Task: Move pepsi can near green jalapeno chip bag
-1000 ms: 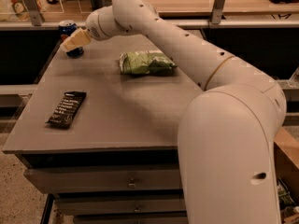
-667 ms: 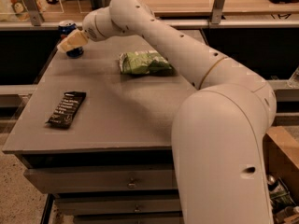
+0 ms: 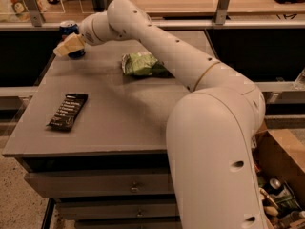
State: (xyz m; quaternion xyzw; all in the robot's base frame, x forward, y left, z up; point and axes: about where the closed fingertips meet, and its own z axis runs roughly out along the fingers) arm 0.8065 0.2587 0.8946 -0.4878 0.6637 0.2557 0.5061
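Camera view has the gripper [image 3: 66, 46] up against the upright pepsi can [image 3: 69, 29] at the table's [image 3: 119, 123] far left corner, its grip impossible to tell, and the green chip bag [image 3: 139, 64] lies well apart toward the middle.

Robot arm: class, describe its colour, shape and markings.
The arm is smooth off-white, built of thick rounded tubes, with small dark dots along its shell and a thin tan ring at one joint. No cables show. The gripper, right beside the pepsi can, is pale tan.
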